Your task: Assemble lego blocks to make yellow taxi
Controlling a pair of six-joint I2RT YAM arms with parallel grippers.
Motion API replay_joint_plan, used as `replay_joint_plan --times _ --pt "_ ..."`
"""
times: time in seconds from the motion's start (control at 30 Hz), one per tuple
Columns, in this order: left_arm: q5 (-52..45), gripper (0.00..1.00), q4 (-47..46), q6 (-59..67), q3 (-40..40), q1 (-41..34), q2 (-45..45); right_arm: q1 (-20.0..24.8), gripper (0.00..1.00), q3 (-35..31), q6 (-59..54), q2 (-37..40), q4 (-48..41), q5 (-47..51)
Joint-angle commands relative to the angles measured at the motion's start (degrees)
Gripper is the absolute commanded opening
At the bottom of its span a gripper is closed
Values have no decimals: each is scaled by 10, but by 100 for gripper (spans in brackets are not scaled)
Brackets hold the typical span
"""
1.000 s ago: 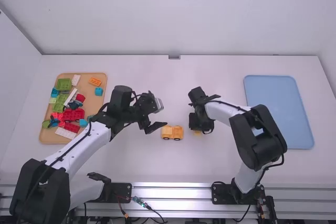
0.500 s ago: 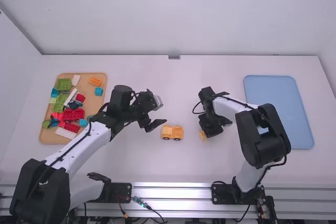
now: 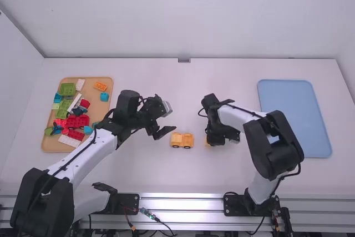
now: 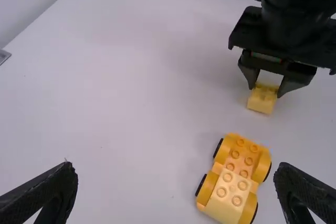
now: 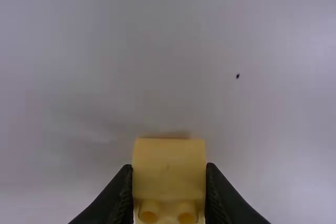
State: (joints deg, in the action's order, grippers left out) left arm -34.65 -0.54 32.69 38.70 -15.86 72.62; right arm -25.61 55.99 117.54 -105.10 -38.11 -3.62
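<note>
Shifting back toward the toy car (image 3: 182,140), the right gripper (image 4: 266,89) partly reverses its displacement of a half-second earlier; the yellow block (image 4: 261,102) has travelled with it. The car and the left gripper (image 4: 176,167) have kept their places. For the assembly, this suggests alignment before joining; the next move probably calls for opening the right jaws and leaving the block on the counter beside the car.

High view: the car lies on the counter (image 3: 183,90) between the two pairs of jaws, just beside the left pair.

Left wrist view: the left jaws stand wide apart, holding nothing. A paler brick (image 4: 226,196) is already seated on one end of the car, and the block in the right jaws is near the car but apart from it.

Right wrist view: the right jaws are clamped on the block, touching two opposite sides; a smooth face and two studs lie between them. Whether the block touches the counter cannot be told.
</note>
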Motion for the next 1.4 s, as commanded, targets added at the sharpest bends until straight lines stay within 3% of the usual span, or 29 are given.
replay_joint_plan --times 0.0,0.07,0.13,0.2,0.23,0.27,0.3,0.37,0.53,0.8,0.9,1.0,1.03,1.07,1.17,1.37 --pt "-4 99 0 -3 -5 1 -12 -3 7 2 27 2 5 5" --pt "-4 99 0 -3 -5 1 -12 -2 17 3 26 2 5 7" --pt "-4 99 0 -3 -5 1 -12 3 35 3 26 2 7 4" --pt "-4 99 0 -3 -5 1 -12 7 44 3 11 2 6 4" --pt "-4 99 0 -3 -5 1 -12 11 63 3 -7 2 7 0" --pt "-4 99 0 -3 -5 1 -12 12 70 3 -9 2 7 -2" --pt "-4 99 0 -3 -5 2 -12 18 84 3 -29 2 8 -12" --pt "-4 99 0 -3 -5 1 -12 26 99 2 -50 2 15 -26" --pt "-4 99 0 -3 -5 1 -12 45 99 8 -118 2 14 -50" --pt "-3 99 0 -3 -5 1 -12 92 99 79 -280 19 -110 -87" --pt "-2 99 1 -3 -5 1 -12 103 99 115 -402 28 -139 -101" --pt "-2 99 2 -3 -5 1 -12 109 96 152 -638 33 -138 -157" --pt "-2 99 2 -3 -5 1 -12 109 96 152 -638 33 -138 -157" --pt "-4 99 2 3 -5 1 -12 111 99 169 -777 33 -138 -188" --pt "-2 99 2 1 -5 2 -12 111 99 182 -943 33 -130 -182" --pt "-2 99 2 1 -5 1 -12 114 99 178 -965 33 -90 -109"
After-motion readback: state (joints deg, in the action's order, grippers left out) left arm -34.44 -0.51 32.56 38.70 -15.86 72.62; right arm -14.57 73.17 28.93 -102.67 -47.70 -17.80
